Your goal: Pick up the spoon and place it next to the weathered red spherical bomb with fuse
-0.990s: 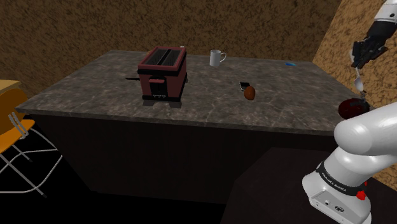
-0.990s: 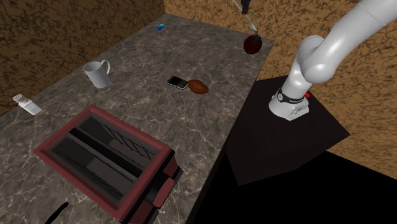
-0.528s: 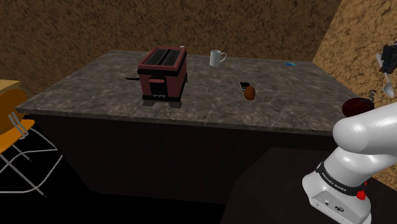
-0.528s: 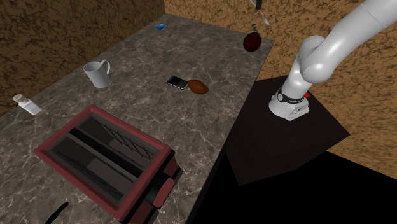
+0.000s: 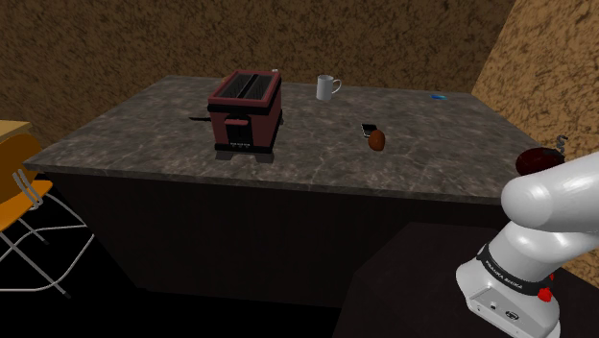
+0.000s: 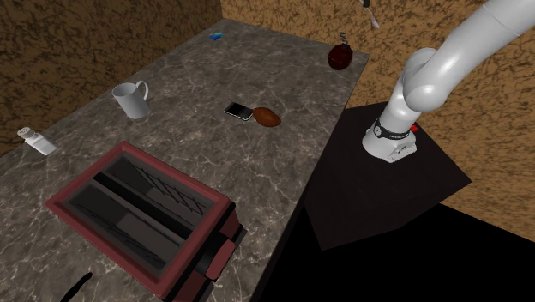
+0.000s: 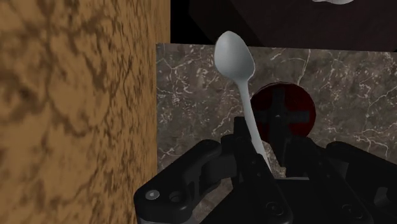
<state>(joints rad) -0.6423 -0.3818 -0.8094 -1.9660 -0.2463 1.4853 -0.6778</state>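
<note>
This looks like a home kitchen. A dark marbled stone counter [image 5: 144, 144] carries a red two-slot toaster [image 5: 246, 113], with a white mug [image 5: 327, 87] at its two o'clock. Mottled brown walls [image 5: 96, 48] stand behind, and an orange-seated, wire-legged chair [image 5: 17, 204] sits at the counter's eight o'clock.

Twelve kinds of thing, a single one of each.

Counted: one marbled counter [image 5: 144, 134], one red toaster [image 5: 246, 113], one white mug [image 5: 327, 88], one dark phone [image 6: 238, 111], one brown oval lump [image 5: 378, 140], one small blue item [image 5: 439, 97], one small white oblong object [image 6: 36, 141], one dark red round bomb [image 6: 340, 57] with one fuse, one pale spoon [image 7: 238, 76], one chair [image 5: 24, 206] with an orange seat and metal legs, one white arm [image 6: 429, 77], one dark stand [image 6: 386, 189].
</note>
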